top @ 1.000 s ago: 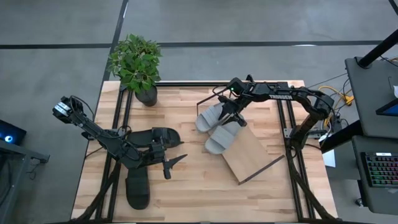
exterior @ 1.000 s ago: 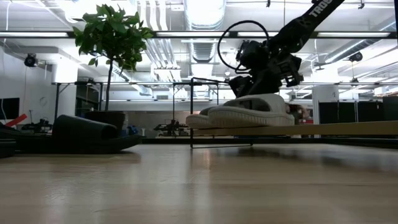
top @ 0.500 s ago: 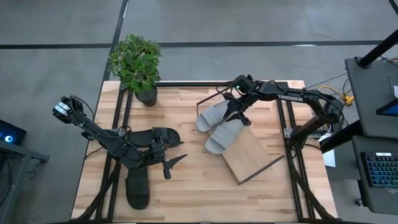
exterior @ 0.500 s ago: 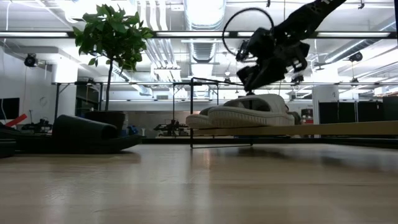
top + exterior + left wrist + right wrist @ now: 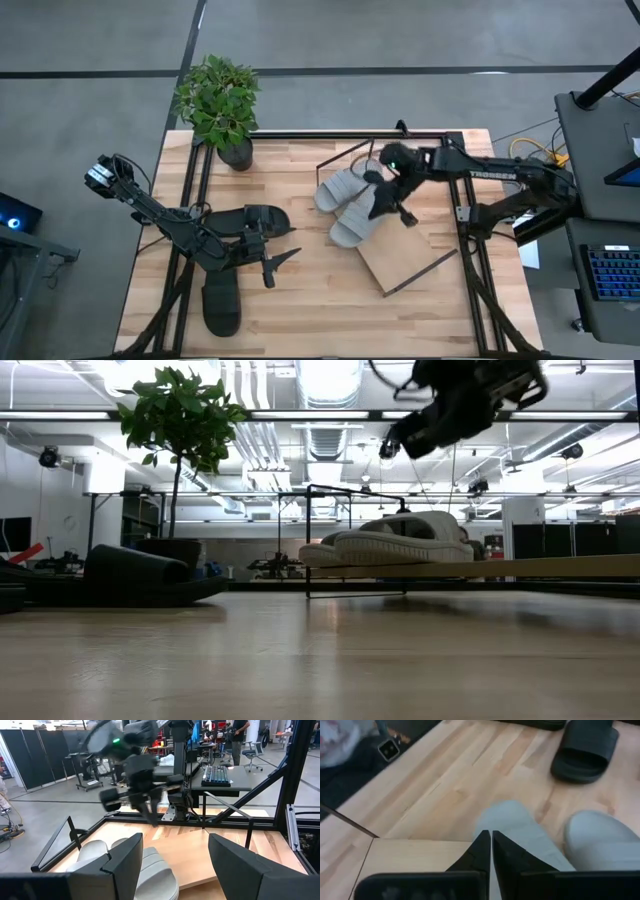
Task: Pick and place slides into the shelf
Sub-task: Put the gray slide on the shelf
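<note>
Grey slides rest on shelf.

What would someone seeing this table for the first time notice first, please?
The two light grey slides lying side by side on the upper end of the slanted shelf, with the right tool shut and empty, raised above them. On the table's left, the left tool stands open and empty beside the two black slides. A potted plant stands at the far left corner.
</note>
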Motion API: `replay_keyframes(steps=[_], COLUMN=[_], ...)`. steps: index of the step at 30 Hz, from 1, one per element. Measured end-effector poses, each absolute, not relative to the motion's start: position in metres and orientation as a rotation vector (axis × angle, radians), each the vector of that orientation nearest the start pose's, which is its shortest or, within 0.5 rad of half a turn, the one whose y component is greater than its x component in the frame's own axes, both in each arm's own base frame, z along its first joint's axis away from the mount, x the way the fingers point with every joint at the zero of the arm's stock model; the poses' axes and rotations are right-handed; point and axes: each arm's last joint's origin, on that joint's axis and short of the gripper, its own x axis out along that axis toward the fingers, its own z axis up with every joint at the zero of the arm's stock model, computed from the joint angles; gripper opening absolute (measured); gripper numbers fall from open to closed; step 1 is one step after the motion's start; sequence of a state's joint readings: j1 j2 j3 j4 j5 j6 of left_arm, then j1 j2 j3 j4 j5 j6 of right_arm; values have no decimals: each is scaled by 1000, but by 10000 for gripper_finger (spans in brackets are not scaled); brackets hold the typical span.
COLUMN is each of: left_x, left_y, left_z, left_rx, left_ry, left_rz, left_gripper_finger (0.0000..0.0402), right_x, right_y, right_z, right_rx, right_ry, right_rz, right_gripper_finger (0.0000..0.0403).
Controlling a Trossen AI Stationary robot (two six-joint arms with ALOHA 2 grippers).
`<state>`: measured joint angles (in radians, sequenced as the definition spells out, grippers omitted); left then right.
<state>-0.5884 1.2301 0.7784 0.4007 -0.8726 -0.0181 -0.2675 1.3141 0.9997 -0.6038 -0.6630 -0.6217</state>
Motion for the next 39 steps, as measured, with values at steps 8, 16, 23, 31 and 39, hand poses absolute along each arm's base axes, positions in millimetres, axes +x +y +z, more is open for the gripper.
replay_keyframes(steps=[8, 16, 23, 31, 39], left_x=[232, 232, 232, 232, 232], left_y=[-128, -128, -128, -128, -128], left_z=[295, 295, 295, 295, 295], left_rx=[16, 21, 23, 23, 20], left_ry=[35, 35, 35, 35, 35], left_rz=[284, 284, 284, 285, 285], left_gripper_finger=[211, 211, 211, 211, 211], right_x=[262, 274, 284, 283, 284], right_y=[12, 42, 44, 44, 45], right_z=[269, 246, 224, 220, 211], right_rx=[-313, -407, -479, -480, -464], right_ry=[774, 902, 1007, 1052, 1100], right_rz=[573, 506, 420, 433, 464], right_gripper_finger=[9, 9, 9, 9, 8])
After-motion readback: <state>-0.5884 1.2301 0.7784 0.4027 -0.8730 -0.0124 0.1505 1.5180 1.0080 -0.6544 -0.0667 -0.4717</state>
